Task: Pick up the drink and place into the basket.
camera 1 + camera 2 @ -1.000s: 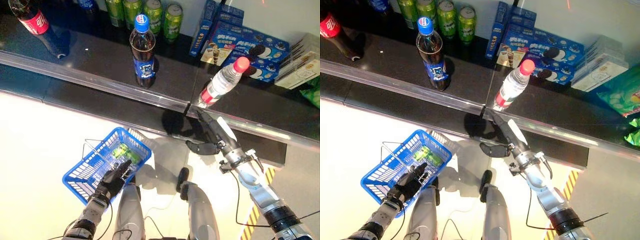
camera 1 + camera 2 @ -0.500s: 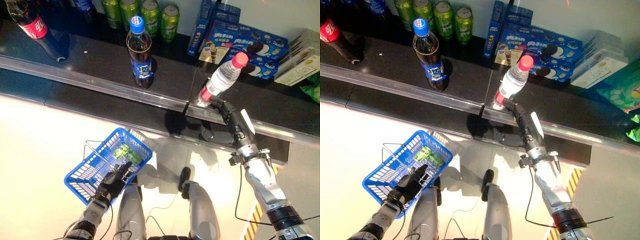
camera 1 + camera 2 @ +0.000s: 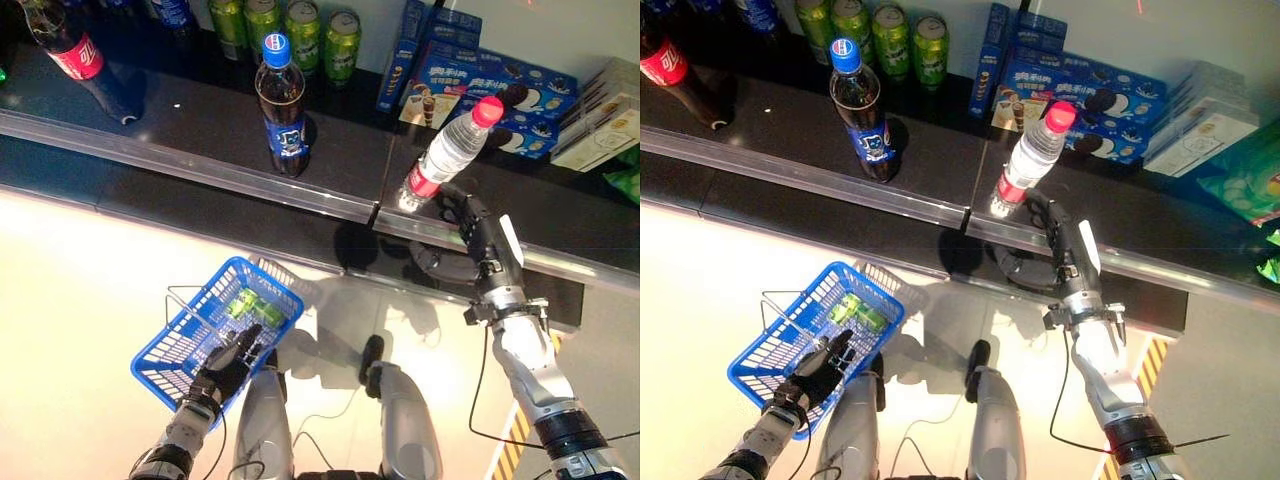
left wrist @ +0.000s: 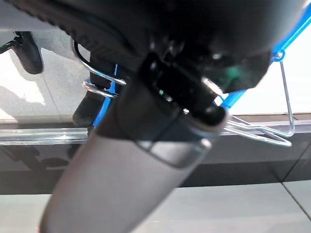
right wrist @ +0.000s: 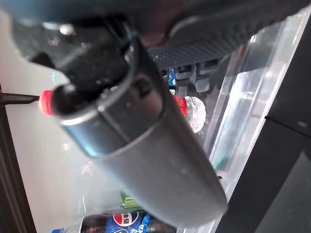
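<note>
A clear water bottle [image 3: 450, 150] with a red cap and red label stands on the dark shelf [image 3: 200, 120], just behind its clear front rail. My right hand [image 3: 483, 236] reaches over the rail beside the bottle's base, open, fingers near its lower part and thumb spread apart from them. The right wrist view shows the bottle [image 5: 194, 114] past that hand. My left hand [image 3: 228, 362] lies with fairly straight fingers over the near rim of the blue basket [image 3: 180, 345], carrying it; a wire handle [image 4: 99, 82] runs by it. A green pack [image 3: 250, 303] lies in the basket.
A cola bottle with a blue label [image 3: 283, 100] stands left of the water bottle, and one with a red label [image 3: 60, 40] at the far left. Green cans [image 3: 300, 25] and blue biscuit boxes [image 3: 490, 85] line the back. A clear rail [image 3: 250, 185] edges the shelf.
My right hand has risen from below the shelf's front edge, over the rail, to the water bottle's base. The left hand and basket have barely moved.
</note>
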Controlling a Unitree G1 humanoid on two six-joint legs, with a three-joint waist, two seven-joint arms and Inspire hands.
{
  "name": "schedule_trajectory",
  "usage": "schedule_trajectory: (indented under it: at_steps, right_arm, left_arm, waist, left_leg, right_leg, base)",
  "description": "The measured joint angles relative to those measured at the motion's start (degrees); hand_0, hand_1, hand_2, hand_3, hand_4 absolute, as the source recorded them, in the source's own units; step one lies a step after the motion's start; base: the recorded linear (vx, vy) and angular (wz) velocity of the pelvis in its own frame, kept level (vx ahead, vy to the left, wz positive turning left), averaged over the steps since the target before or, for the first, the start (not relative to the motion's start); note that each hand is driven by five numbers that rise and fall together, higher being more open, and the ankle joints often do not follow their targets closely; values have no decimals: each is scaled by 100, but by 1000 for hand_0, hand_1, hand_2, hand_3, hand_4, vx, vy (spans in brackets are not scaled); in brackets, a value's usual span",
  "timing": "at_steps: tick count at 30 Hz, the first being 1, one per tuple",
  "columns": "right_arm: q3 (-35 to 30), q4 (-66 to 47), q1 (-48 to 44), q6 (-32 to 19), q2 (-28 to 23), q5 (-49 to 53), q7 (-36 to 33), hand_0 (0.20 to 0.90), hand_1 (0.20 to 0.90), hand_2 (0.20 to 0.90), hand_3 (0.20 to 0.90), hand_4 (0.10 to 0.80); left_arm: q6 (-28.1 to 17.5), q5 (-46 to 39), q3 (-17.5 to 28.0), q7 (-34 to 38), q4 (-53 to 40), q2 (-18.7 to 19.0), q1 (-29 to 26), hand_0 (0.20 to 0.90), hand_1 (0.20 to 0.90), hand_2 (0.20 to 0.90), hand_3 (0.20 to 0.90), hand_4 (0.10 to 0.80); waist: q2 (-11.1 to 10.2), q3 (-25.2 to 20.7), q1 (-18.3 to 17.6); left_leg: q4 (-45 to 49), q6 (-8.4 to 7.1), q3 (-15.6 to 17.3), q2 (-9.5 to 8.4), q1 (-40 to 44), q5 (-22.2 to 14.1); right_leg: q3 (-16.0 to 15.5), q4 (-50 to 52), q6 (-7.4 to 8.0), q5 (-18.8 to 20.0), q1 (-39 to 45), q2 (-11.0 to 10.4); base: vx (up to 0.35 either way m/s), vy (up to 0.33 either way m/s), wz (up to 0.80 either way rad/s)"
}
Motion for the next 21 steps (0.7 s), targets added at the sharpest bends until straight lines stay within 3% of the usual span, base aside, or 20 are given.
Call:
schedule_trajectory:
  at_steps: [21]
  right_arm:
    - [-275, 90, -24, 2, 192, 285, -279, 900, 900, 900, 900, 800]
  left_arm:
    - [69, 101, -15, -1, -5, -6, 0, 300, 300, 300, 200, 100]
  waist:
    - [59, 34, 60]
  left_leg:
    - [-1, 11, -98, -96, -10, 11]
  right_leg:
    - [-97, 152, 14, -122, 5, -132]
  base:
    - [3, 3, 3]
